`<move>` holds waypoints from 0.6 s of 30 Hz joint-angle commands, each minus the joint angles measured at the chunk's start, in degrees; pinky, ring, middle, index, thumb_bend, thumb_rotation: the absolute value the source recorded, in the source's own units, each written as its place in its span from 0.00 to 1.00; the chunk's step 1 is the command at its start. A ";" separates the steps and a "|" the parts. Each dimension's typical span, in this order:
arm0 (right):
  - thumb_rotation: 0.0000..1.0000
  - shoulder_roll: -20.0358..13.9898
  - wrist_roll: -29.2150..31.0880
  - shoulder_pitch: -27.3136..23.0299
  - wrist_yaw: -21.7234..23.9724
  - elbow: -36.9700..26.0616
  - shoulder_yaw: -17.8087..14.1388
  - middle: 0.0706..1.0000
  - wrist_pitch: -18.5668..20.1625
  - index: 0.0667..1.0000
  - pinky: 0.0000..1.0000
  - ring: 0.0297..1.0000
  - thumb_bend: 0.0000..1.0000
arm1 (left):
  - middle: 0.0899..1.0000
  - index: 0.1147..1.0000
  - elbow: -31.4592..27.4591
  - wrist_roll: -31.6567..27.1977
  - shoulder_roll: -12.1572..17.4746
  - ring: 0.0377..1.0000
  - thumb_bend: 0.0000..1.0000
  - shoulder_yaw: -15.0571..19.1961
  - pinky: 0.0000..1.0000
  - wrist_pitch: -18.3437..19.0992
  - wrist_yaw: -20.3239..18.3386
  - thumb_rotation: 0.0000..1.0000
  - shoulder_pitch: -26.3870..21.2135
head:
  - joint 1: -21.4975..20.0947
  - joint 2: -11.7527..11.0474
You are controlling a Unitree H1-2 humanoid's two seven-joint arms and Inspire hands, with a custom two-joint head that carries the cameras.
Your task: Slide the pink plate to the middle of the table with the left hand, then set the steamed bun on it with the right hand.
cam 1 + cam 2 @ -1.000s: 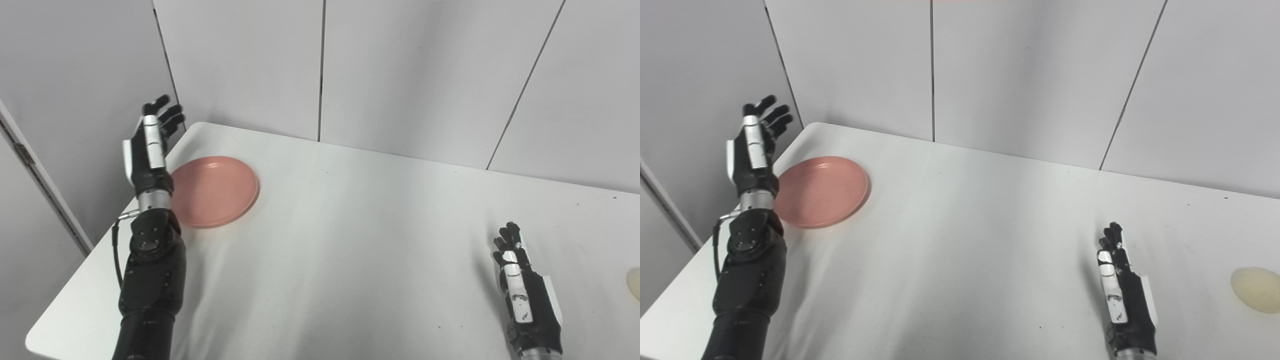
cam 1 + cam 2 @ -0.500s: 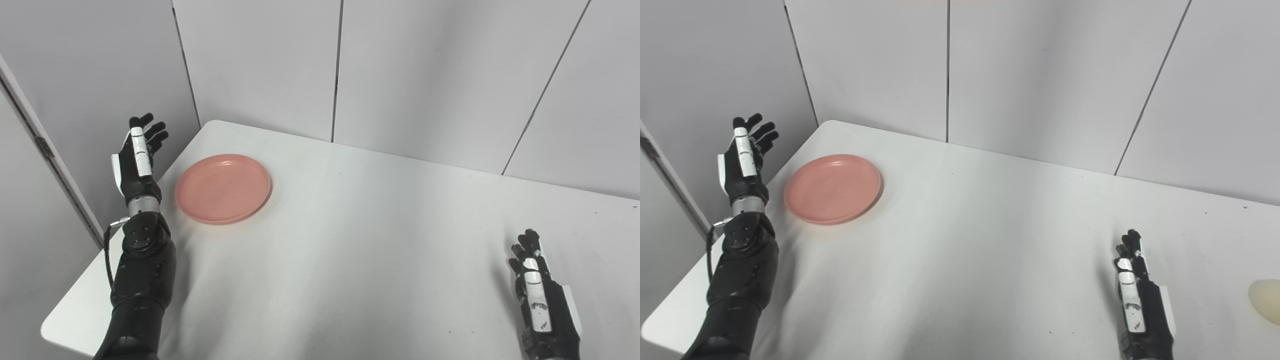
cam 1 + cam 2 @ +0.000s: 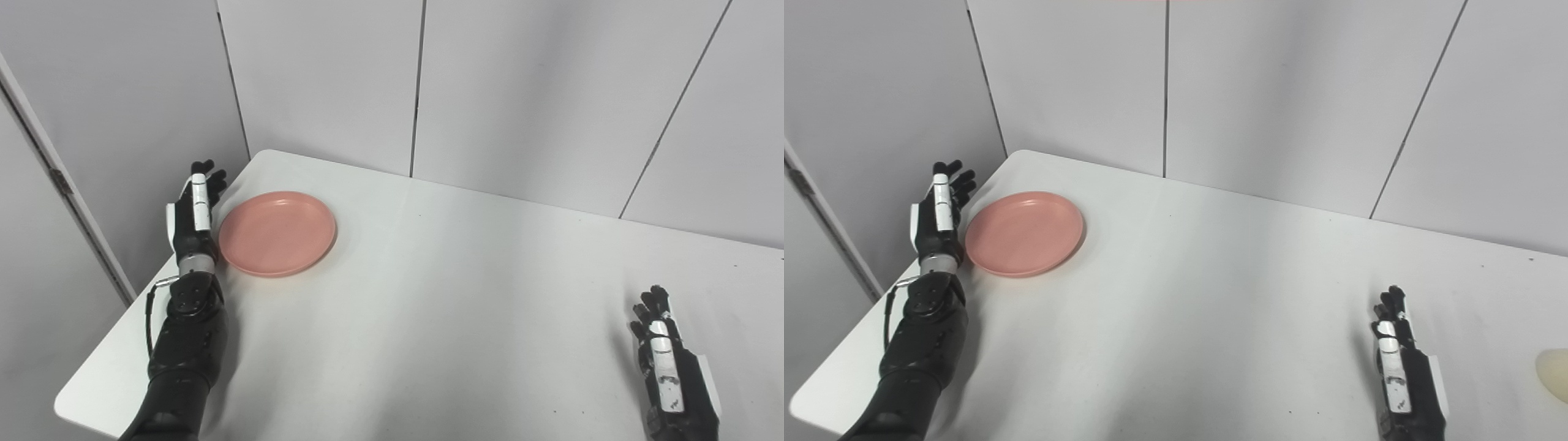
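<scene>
While left hand [image 3: 195, 214] hovers empty, fingers spread, beside pink plate [image 3: 277, 233], right hand [image 3: 1405, 376] rests empty.

Pink plate [image 3: 277, 233] lying near white table's [image 3: 429, 318] far-left corner; left hand [image 3: 195, 220] hovering just beside it, fingers extended; right hand [image 3: 670, 373] resting near-right, empty.

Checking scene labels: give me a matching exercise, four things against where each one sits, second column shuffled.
Things:
1. plate
2. bun
3. left hand
4. right hand

Places:
A. near right part of the table, left of the bun
B. far left corner area of the table
C. right edge of the right eye view, on the table
D. just left of the plate, fingers apart

Pairs: 1-B, 2-C, 3-D, 4-A
</scene>
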 commanded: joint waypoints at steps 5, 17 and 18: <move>0.89 -0.47 0.37 0.79 0.38 2.37 -0.76 0.99 -3.21 1.00 1.00 0.99 0.46 | 0.81 0.80 -3.21 1.08 1.84 0.86 0.77 -1.59 0.96 0.34 -0.93 1.00 -1.52 | -0.27 -0.15; 0.87 -0.35 0.92 0.74 0.59 2.37 -1.10 0.98 -2.45 1.00 1.00 0.99 0.49 | 0.91 0.91 -4.52 -0.54 1.08 0.95 0.76 -3.29 1.00 4.73 -4.21 1.00 -0.89 | -0.37 0.07; 0.86 -0.31 0.88 0.80 0.56 2.28 -1.09 0.98 -2.54 1.00 1.00 0.99 0.48 | 0.92 0.92 -4.38 -0.75 1.08 0.96 0.76 -3.33 1.00 4.79 -4.35 1.00 -0.95 | -0.48 0.10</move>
